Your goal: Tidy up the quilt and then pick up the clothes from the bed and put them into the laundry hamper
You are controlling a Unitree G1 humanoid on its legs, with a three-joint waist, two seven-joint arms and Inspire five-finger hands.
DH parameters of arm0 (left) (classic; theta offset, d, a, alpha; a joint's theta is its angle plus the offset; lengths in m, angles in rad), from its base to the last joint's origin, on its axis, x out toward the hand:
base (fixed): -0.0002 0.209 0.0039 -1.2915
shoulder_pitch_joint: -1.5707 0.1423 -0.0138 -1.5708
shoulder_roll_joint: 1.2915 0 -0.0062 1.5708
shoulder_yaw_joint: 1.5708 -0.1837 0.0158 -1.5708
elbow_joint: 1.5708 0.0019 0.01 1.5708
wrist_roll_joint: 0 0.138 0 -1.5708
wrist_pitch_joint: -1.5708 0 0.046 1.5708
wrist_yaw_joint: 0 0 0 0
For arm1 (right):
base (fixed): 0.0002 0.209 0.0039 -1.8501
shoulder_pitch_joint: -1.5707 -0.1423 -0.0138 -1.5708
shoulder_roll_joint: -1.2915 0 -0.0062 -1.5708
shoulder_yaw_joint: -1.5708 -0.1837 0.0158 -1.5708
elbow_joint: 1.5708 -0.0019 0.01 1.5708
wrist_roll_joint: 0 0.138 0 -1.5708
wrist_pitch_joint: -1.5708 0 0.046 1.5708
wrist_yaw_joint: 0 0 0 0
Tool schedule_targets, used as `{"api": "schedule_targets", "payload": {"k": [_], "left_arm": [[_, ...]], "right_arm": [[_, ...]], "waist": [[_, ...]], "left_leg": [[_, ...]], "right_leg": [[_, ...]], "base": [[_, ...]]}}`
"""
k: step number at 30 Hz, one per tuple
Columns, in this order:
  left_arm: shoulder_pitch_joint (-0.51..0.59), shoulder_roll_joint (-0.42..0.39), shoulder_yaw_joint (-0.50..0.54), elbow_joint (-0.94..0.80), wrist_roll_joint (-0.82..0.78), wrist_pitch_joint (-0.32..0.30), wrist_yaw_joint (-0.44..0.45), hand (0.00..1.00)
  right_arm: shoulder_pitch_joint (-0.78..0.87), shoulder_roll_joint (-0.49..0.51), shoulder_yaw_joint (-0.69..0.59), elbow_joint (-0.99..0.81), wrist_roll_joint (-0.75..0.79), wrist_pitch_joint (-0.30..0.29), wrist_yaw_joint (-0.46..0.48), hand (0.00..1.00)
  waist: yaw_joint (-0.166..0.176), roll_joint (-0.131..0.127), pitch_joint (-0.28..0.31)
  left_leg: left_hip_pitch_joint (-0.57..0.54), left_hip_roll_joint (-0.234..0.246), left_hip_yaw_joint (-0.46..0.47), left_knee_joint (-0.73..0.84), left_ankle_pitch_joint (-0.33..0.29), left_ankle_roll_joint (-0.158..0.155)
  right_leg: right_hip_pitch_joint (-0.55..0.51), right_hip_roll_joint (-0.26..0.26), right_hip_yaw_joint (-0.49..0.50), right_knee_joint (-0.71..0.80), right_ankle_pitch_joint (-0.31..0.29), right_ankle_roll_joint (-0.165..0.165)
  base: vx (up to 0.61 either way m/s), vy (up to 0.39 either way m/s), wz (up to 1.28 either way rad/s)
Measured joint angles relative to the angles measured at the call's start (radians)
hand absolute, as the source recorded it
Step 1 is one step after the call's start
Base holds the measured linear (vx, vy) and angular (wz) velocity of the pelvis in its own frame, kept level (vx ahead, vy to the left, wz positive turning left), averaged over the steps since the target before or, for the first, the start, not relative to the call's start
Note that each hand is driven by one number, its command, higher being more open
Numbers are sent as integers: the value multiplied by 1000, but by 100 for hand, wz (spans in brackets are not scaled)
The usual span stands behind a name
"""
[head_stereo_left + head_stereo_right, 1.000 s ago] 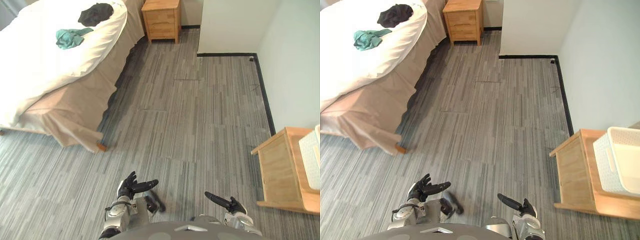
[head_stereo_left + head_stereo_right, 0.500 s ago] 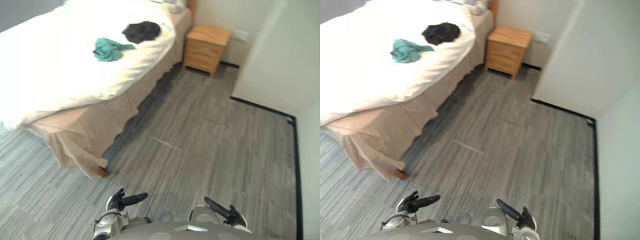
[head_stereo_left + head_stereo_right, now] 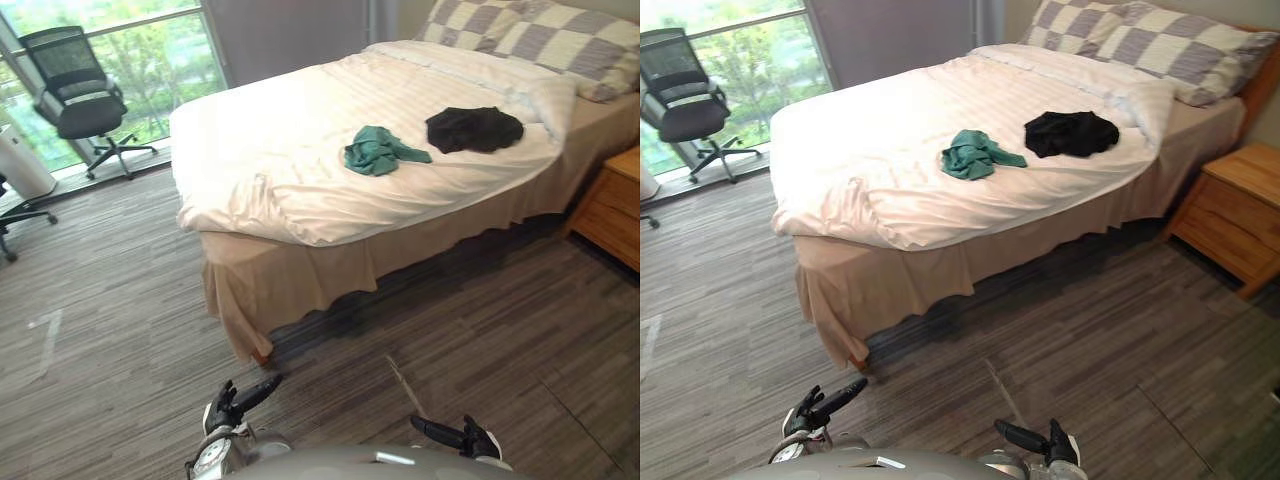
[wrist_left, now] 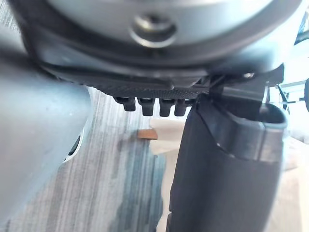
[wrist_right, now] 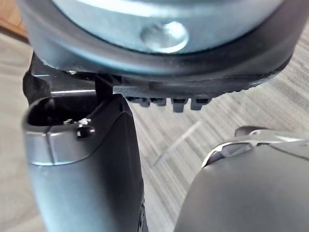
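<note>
A bed with a white quilt stands ahead of me, the quilt rumpled at its near corner. On the quilt lie a teal garment and, further towards the pillows, a black garment. My left hand hangs low near my body over the floor, fingers straight and holding nothing. My right hand is low on the other side, also open and empty. Both hands are well short of the bed.
Checked pillows lie at the head of the bed. A wooden nightstand stands to the right of the bed. A black office chair stands by the window at the far left. Grey plank floor lies between me and the bed.
The whole view has swung left: the bed now lies straight ahead, the window and chair have come into sight, and the white wall has left the picture. Both hands stay low and open.
</note>
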Motion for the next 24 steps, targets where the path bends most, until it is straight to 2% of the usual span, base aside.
{"api": "schedule_targets", "payload": {"k": [1, 2, 3, 4, 5, 7, 8, 9, 10, 11, 13, 14, 15, 16, 17, 18, 19, 20, 21, 22, 23, 24], "left_arm": [[-6, 3, -6, 15, -1, -1, 0, 100], [-14, 5, -10, 32, -1, -1, 2, 100], [-30, 14, -11, 57, 0, 10, 1, 100], [-33, 20, -12, 69, 0, 17, -3, 100], [-34, 43, -15, 70, 1, 26, -11, 100], [-22, 53, -3, 77, 1, 22, 5, 100], [-25, 59, 7, 81, -6, 29, 2, 100], [-29, 73, 4, 86, 1, 43, -1, 100], [-28, 73, 1, 90, 1, 43, -2, 100], [-26, 76, -10, 103, 8, 45, -8, 100], [-24, 76, -49, 129, 37, 48, -20, 100], [-25, 75, -73, 136, 54, 48, -22, 100], [-32, 76, -127, 144, 88, 45, -25, 100], [-35, 81, -178, 145, 106, 44, -26, 100], [-37, 86, -200, 145, 112, 43, -27, 100], [-50, 98, -229, 149, 123, 48, -30, 100], [-65, 113, -257, 151, 127, 59, -30, 100], [-65, 119, -263, 152, 126, 60, -29, 100], [-71, 130, -269, 151, 126, 60, -30, 100], [-73, 140, -275, 148, 126, 60, -31, 100], [-74, 155, -278, 144, 126, 60, -32, 100], [-76, 164, -278, 145, 128, 60, -33, 100]], "right_arm": [[-11, 0, -20, 25, 0, 6, 0, 100], [-22, 1, -33, 44, 1, 9, 0, 100], [-23, 5, -61, 65, 0, 18, -1, 100], [-23, 10, -73, 74, 0, 24, -1, 100], [-23, 33, -81, 95, 0, 28, -2, 100], [-27, 46, -76, 91, -1, 23, 14, 100], [-28, 52, -76, 91, -2, 23, 14, 100], [-28, 59, -73, 89, -3, 24, 14, 100], [-26, 59, -69, 88, -3, 23, 17, 100], [-22, 52, -69, 88, -3, 23, 24, 100], [-17, 43, -68, 86, -2, 20, 29, 100], [-14, 41, -72, 85, -1, 18, 25, 100], [-9, 29, -92, 76, 1, 18, 26, 100], [0, 43, -128, 50, 16, 16, 36, 100], [4, 51, -131, 29, 18, 4, 35, 100], [1, 62, -127, 12, 17, -3, 34, 100], [-1, 70, -116, 10, 19, -4, 39, 100], [-3, 74, -114, 10, 19, -3, 39, 100], [-2, 83, -109, 11, 19, -3, 37, 100], [-3, 88, -106, 11, 20, -2, 33, 100], [-3, 95, -100, 12, 21, -1, 30, 100], [-3, 101, -99, 13, 21, -1, 30, 100]], "waist": [[-1, 0, 0], [-1, -1, 1], [-4, -3, 2], [-4, -6, 5], [-16, -45, 10], [-14, -70, 23], [-14, -76, 26], [-14, -95, 28], [-17, -99, 26], [-19, -88, 21], [-28, -66, 4], [-33, -57, -1], [-45, -41, 0], [-57, -36, 1], [-61, -40, 3], [-70, -45, 7], [-79, -51, 12], [-79, -57, 16], [-78, -67, 19], [-77, -81, 22], [-72, -111, 21], [-69, -126, 23]], "left_leg": [[-11, -26, 65, -101, -10, -11], [-15, -65, 99, -216, -9, -6], [-6, -139, 128, -441, 44, 42], [13, -182, 139, -537, 51, 91], [55, -257, 121, -625, 89, 114], [82, -311, 91, -706, 106, 109], [87, -323, 83, -713, 106, 109], [119, -354, 66, -738, 106, 109], [139, -365, 57, -754, 108, 104], [187, -385, 47, -804, 121, 87], [253, -431, 38, -935, 150, 67], [262, -445, 34, -965, 147, 65], [260, -451, 14, -965, 135, 53], [254, -454, -10, -965, 134, 58], [251, -454, -29, -964, 132, 61], [247, -445, -65, -964, 132, 68], [248, -427, -94, -964, 132, 68], [250, -417, -101, -964, 132, 68], [251, -398, -106, -964, 139, 58], [250, -393, -102, -964, 146, 47], [249, -406, -94, -964, 150, 37], [252, -418, -90, -964, 149, 35]], "right_leg": [[18, -3, -24, -22, 11, 17], [34, -8, -42, -24, 14, 21], [50, -17, -66, -19, 13, 23], [61, -20, -69, -16, 9, 32], [71, -46, -60, -21, -3, 42], [76, -28, -25, -94, -2, 37], [78, -25, -21, -109, 0, 38], [81, -17, -9, -137, 17, 47], [95, -18, -9, -134, 30, 60], [123, -22, -7, -124, 59, 68], [108, -45, -13, -39, 39, 30], [95, -57, -18, 4, 20, 10], [49, -81, -20, 138, -1, -21], [-37, -120, -6, 317, 6, -75], [-79, -131, 8, 400, 22, -101], [-150, -124, 73, 504, 7, -113], [-178, -67, 136, 491, -57, -81], [-185, -38, 159, 462, -79, -72], [-195, 11, 183, 363, -91, -65], [-196, 39, 187, 265, -83, -57], [-201, 56, 189, 116, -13, -57], [-213, 56, 214, 84, 56, -47]], "base": [[323, 106, 50], [338, 183, 72], [234, 151, 69], [241, 203, 86], [157, 155, 69], [145, 183, 58], [90, 91, 53], [51, 14, 42], [62, -7, 37], [32, 20, 12], [-10, 42, 7], [-16, 21, 26], [4, 19, 50], [37, 7, 58], [58, 4, 72], [102, -32, 82], [117, -51, 83], [137, -67, 79], [149, -80, 55], [179, -113, 38], [145, -118, 5], [176, -121, -10]]}}
